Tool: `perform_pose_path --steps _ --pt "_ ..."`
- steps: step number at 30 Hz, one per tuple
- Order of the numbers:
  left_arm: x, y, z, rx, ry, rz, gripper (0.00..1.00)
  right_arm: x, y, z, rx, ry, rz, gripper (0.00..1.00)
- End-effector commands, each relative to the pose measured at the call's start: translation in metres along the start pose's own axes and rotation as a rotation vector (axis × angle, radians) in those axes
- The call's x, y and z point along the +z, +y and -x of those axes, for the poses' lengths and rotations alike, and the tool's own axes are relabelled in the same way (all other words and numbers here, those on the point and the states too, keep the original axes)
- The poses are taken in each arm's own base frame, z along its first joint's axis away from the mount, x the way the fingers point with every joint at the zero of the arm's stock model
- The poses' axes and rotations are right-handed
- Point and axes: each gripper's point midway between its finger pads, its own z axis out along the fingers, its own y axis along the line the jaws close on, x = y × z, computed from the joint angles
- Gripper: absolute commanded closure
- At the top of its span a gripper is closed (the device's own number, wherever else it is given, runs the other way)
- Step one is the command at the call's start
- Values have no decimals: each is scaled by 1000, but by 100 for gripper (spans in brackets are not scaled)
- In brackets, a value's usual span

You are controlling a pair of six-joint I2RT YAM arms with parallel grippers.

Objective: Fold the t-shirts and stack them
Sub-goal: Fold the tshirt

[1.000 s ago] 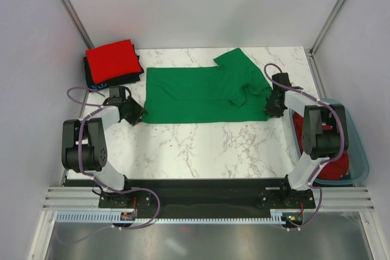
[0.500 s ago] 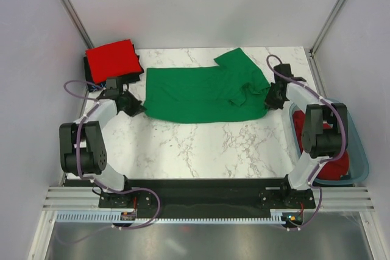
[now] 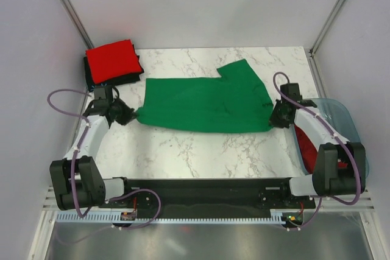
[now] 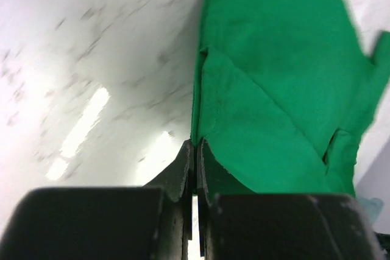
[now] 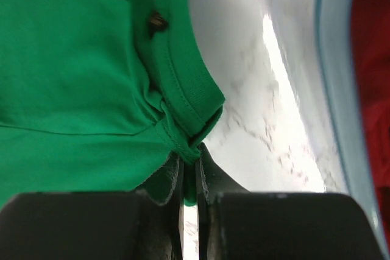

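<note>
Stretching between two grippers, one green t-shirt (image 3: 204, 105) is spread across the middle of the marble table (image 3: 201, 150) with its near edge held up, with a sleeve corner jutting toward the far edge. The left gripper (image 3: 126, 114) is clamped on its left corner, and the right gripper (image 3: 275, 120) is pinched tight on its right hem. One stack sits at the far left corner: a folded red shirt (image 3: 111, 60) on top of a black shirt (image 3: 90, 77). One blue tub (image 3: 341, 114) at the right edge holds red cloth (image 3: 309, 153).
</note>
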Motion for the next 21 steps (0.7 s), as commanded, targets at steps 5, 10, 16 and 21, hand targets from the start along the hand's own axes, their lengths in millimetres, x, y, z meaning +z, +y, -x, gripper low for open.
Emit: perform_pose_path --steps 5,10,16,21 --pt "-5 48 -38 -38 82 78 98 -10 -19 -56 31 78 5 83" --pt "-20 40 -56 -11 143 -14 66 -29 -9 -79 70 136 104 23" --pt "-64 23 -40 97 30 -70 7 -61 14 -60 49 67 225 16" --pt "-78 8 -43 271 42 -175 2 -49 35 -19 -30 30 237 15"
